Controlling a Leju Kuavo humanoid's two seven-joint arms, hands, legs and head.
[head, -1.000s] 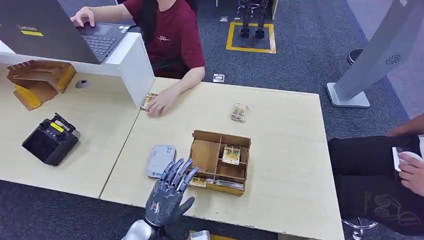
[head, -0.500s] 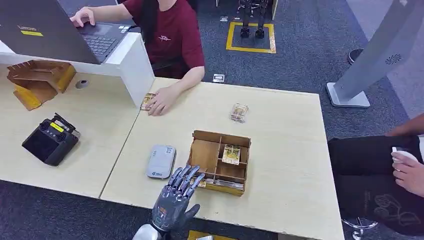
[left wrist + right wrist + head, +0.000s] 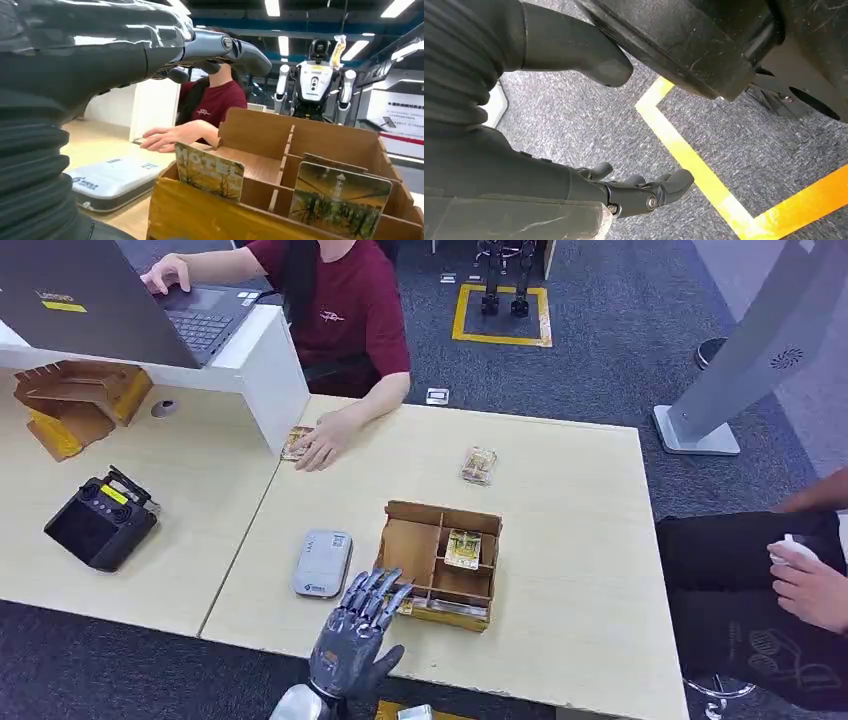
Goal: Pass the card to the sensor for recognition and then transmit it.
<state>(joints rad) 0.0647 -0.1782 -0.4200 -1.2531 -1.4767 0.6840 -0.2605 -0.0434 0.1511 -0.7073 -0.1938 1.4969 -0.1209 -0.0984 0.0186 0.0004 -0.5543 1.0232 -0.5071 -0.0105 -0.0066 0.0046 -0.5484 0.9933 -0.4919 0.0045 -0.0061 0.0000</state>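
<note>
A wooden divided box (image 3: 409, 549) stands near the table's front edge. One picture card (image 3: 462, 548) lies in a middle compartment and more cards (image 3: 402, 606) stand in its front slot. The grey-white sensor (image 3: 322, 562) lies flat just left of the box. My left hand (image 3: 357, 632) hovers at the box's front left corner, fingers spread, holding nothing. In the left wrist view the fingers (image 3: 220, 50) reach above the box (image 3: 260, 135), over two upright cards (image 3: 209, 171) (image 3: 338, 200), with the sensor (image 3: 112, 180) beside them. My right hand (image 3: 634, 192) hangs over the carpet, holding nothing.
A person in a red shirt (image 3: 345, 310) sits at the far side, one hand on a card (image 3: 297, 443). Another card (image 3: 479, 465) lies beyond the box. A black controller (image 3: 100, 520) sits far left. A second person's hand (image 3: 810, 590) is at the right.
My left hand has drawn back toward the table's front edge and shifted slightly right, from beside the sensor to the box's front corner. The hand of the person at right moved a little.
</note>
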